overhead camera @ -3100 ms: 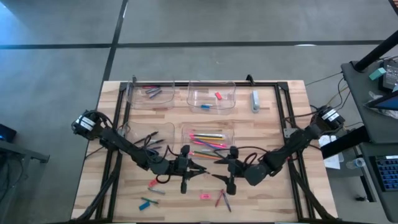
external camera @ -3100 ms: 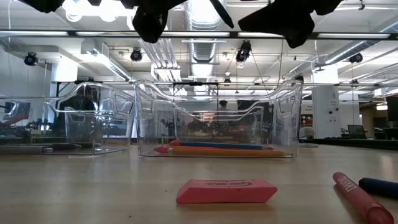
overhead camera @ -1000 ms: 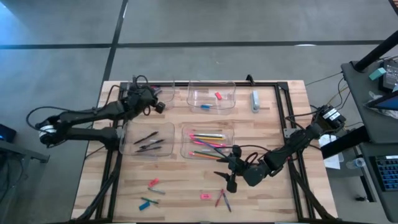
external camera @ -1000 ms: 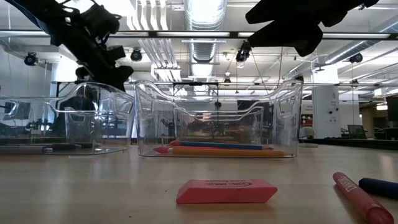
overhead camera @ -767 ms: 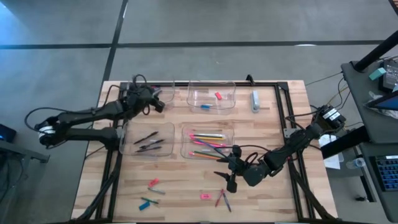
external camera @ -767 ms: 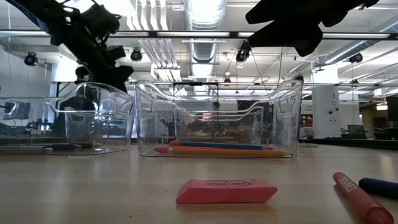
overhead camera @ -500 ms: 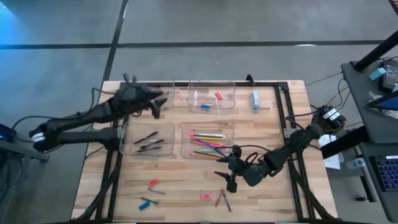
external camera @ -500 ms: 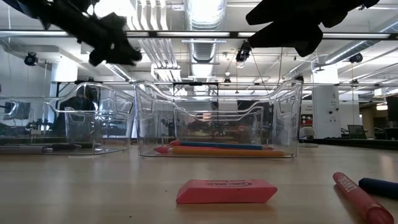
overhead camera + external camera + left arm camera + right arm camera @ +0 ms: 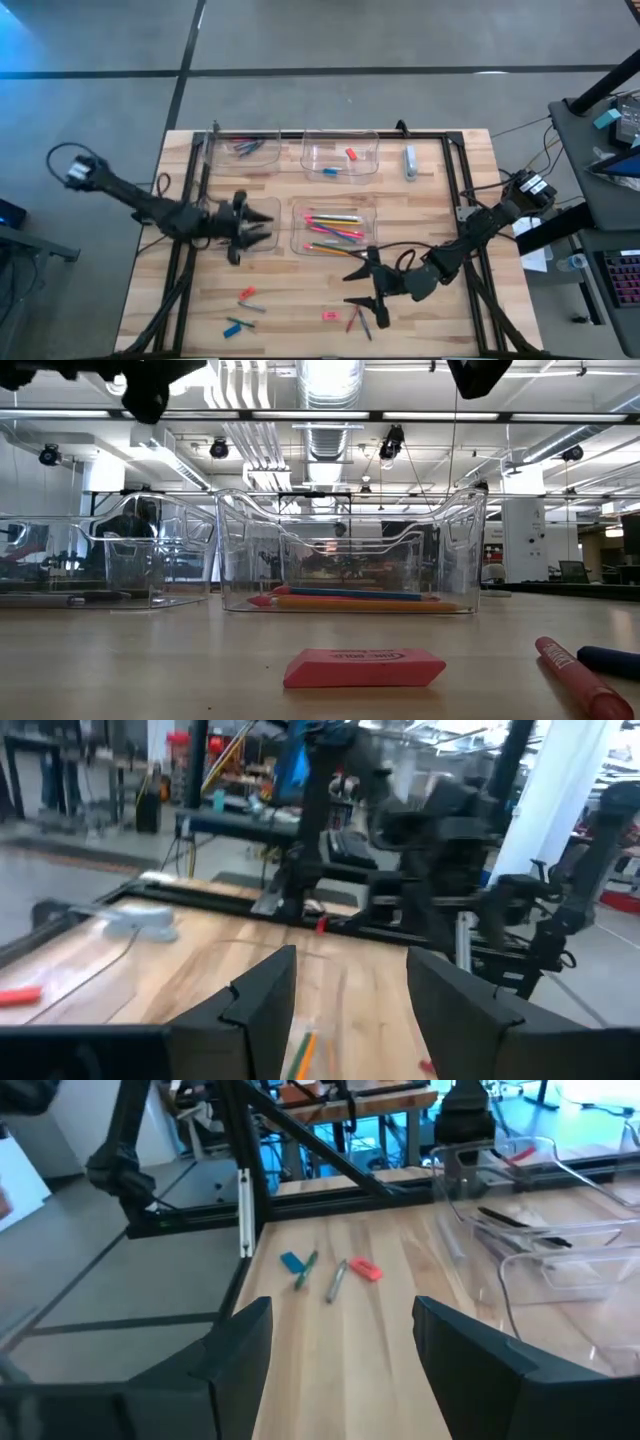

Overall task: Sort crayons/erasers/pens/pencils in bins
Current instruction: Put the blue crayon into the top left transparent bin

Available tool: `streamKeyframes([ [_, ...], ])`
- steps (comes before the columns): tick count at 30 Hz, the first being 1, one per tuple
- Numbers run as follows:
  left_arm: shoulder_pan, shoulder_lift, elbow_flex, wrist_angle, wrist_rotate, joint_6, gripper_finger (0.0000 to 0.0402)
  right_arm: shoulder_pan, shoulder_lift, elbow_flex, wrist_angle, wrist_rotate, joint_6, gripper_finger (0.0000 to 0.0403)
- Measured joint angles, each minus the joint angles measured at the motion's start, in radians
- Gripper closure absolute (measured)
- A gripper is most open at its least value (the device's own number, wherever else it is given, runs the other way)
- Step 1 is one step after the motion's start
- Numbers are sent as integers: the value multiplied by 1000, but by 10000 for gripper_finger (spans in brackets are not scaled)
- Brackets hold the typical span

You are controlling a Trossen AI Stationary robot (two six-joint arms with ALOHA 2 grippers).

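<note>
Across the wooden table (image 9: 430, 215), four clear bins (image 9: 340, 152) sit around its middle. The left gripper (image 9: 262, 222) hovers over the nine o'clock bin holding pens (image 9: 258, 240), fingers spread, empty. The right gripper (image 9: 352, 286) hangs at five o'clock, fingers spread, empty. Pencils (image 9: 335, 229) lie in the central bin. Loose crayons (image 9: 361, 318) and an eraser (image 9: 364, 667) lie near six o'clock.

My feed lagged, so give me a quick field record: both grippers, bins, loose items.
left gripper: open, empty, over the pens bin
right gripper: open, empty, above the loose items near the front edge
pencils bin: holds several pencils
loose on table: pink eraser, red crayon, small cluster front-left
</note>
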Motion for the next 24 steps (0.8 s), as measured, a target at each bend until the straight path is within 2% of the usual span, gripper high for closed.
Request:
streamKeyframes([
  [3,-141,82,0,111,-153,57,226,1,3,0,-7,2,27,174],
  [5,-196,147,4,184,-195,85,226,2,9,0,-11,-2,26,174],
  [9,-232,279,4,312,-198,112,226,7,29,0,-7,-18,-14,174],
  [12,-232,343,30,344,-197,116,226,7,39,0,-13,-17,-15,174],
  [17,-232,398,75,344,-196,184,226,0,40,0,-11,-10,-22,174],
  [24,-231,412,116,345,-187,165,226,-2,40,6,-15,-8,4,174],
])
